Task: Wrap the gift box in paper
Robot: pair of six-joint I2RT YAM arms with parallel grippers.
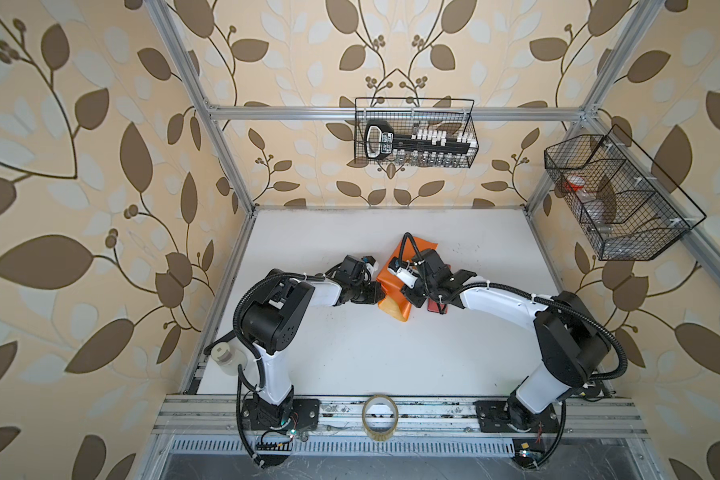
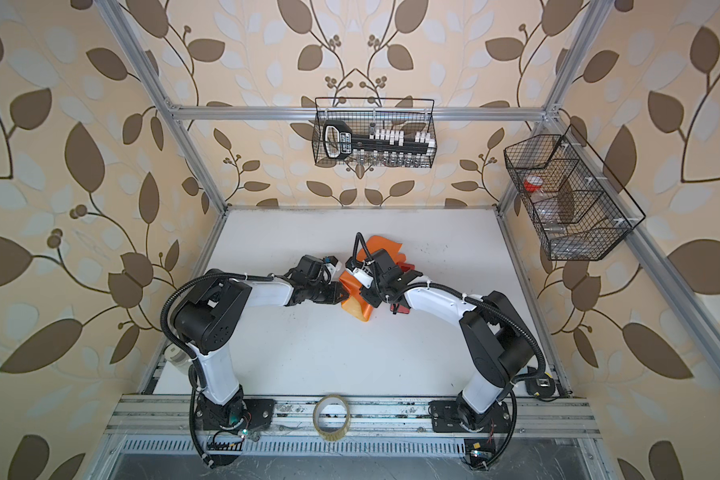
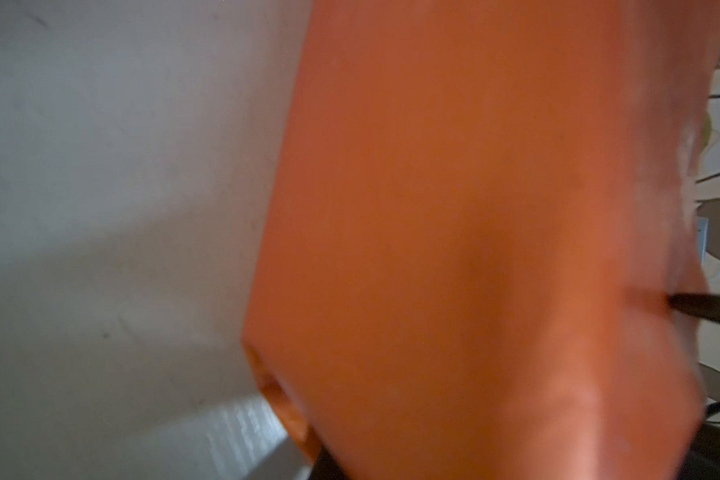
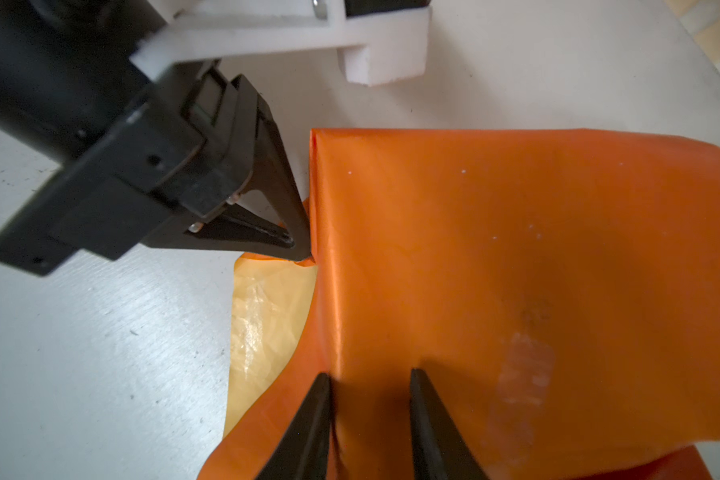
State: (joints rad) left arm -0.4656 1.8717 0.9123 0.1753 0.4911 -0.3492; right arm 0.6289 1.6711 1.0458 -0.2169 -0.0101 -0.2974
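Note:
The orange paper (image 1: 404,249) (image 2: 381,245) lies folded and bunched at the middle of the white table (image 1: 350,353). Its yellow-tan underside (image 4: 262,316) shows at one edge, and a strip of clear tape (image 4: 520,374) sticks to its orange face. The gift box is hidden; no blue shows anywhere. My left gripper (image 4: 302,249) (image 1: 381,291) is shut, pinching the paper's folded edge. In the left wrist view the paper (image 3: 474,249) fills most of the frame and covers the jaws. My right gripper (image 4: 371,376) points down onto the paper (image 4: 516,249), its fingers apart, one tip along a crease.
A red tape dispenser (image 1: 436,309) (image 2: 400,309) lies under the right forearm, beside the paper. A clear tape roll (image 1: 380,417) stands on the front rail. A white jar (image 1: 225,357) sits at the table's left edge. Wire baskets (image 1: 416,133) (image 1: 616,199) hang on the back and right frame.

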